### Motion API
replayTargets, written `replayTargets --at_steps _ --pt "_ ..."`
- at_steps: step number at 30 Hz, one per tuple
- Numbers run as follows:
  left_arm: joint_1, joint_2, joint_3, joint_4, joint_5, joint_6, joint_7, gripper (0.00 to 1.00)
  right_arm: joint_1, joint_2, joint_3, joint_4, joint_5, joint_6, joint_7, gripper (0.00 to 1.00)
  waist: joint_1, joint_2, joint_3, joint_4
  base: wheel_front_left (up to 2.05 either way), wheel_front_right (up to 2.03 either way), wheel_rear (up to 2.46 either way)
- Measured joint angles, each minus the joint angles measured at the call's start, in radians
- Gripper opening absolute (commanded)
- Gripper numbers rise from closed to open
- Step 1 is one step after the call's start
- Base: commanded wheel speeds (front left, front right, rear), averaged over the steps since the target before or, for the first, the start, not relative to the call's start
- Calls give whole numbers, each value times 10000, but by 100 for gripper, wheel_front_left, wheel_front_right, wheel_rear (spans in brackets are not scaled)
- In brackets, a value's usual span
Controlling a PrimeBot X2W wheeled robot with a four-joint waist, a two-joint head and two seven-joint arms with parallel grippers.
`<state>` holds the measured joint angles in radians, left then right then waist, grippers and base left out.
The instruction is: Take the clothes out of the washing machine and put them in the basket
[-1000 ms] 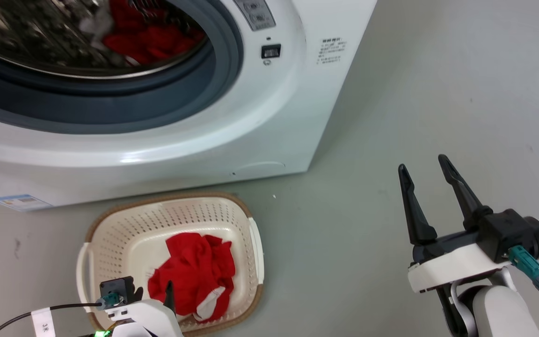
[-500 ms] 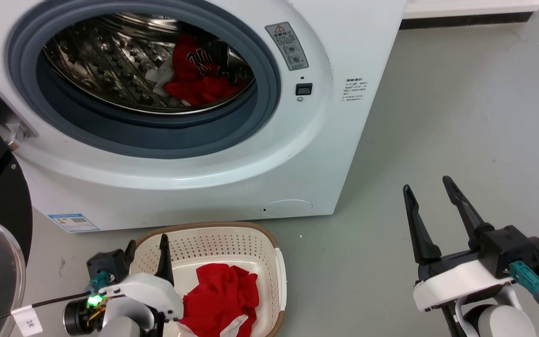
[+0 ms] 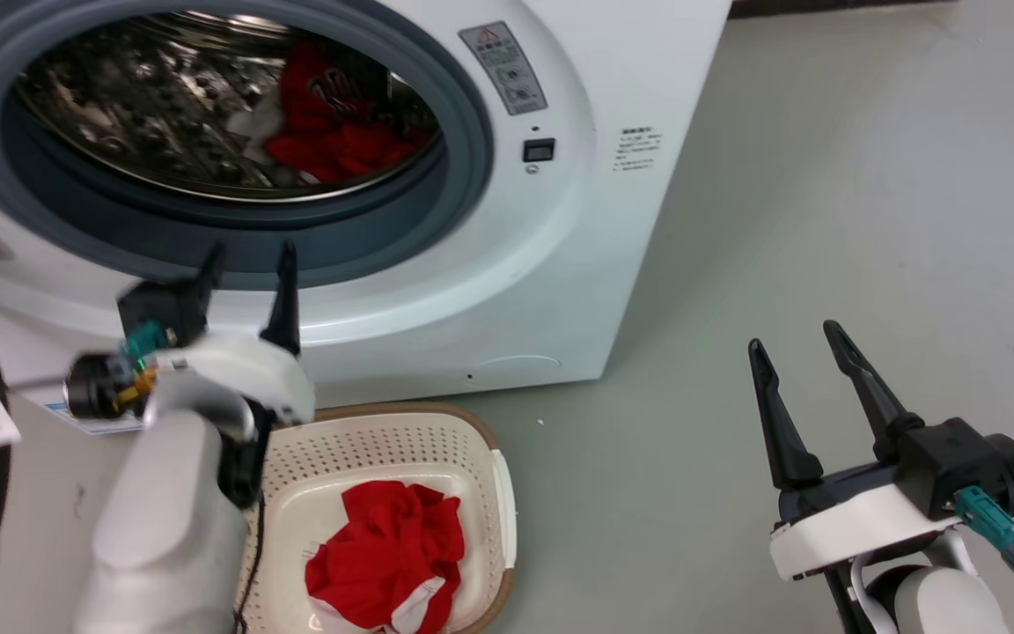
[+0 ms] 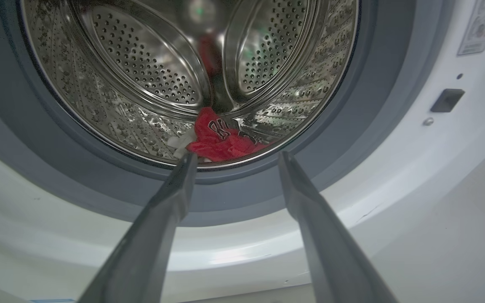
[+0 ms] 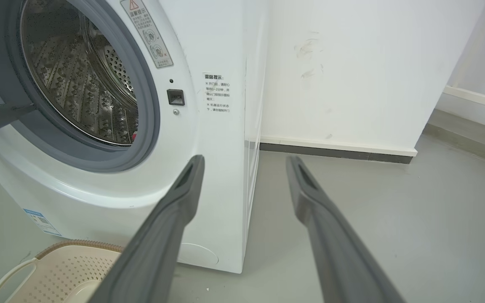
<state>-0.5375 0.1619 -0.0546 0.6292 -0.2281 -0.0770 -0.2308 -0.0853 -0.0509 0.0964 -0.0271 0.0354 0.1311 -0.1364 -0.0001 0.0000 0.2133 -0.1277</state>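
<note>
Red jersey, likely limp and light, lies bunched in the drum; spread left claw should pinch a raised fold.

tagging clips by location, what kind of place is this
Likely a laundry corner: a front-loading washing machine on a grey floor, a laundry basket holding red clothes before it.

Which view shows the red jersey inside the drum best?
The left wrist view: it looks straight into the drum, where the jersey shows its lettering. The head view shows it blurred; the right wrist view, a red sliver.
</note>
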Motion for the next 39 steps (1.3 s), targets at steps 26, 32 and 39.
replayTargets --at_steps 26,32,39 --pt "-6218 3367 61 3049 36 -278 2918 100 -1601 -10 997 497 1770 0 -1244 100 3 0 3763 -2963 0 0 0" --pt "-7521 3827 -213 3183 163 -305 4186 100 -1608 -8 1191 -230 2027 0 -1267 100 3 0 4445 -3543 0 0 0" --pt "-8946 4274 -633 3185 309 -385 6464 100 -1509 -6 1423 -1005 2159 0 -1267 100 3 0 5119 -3974 0 0 0"
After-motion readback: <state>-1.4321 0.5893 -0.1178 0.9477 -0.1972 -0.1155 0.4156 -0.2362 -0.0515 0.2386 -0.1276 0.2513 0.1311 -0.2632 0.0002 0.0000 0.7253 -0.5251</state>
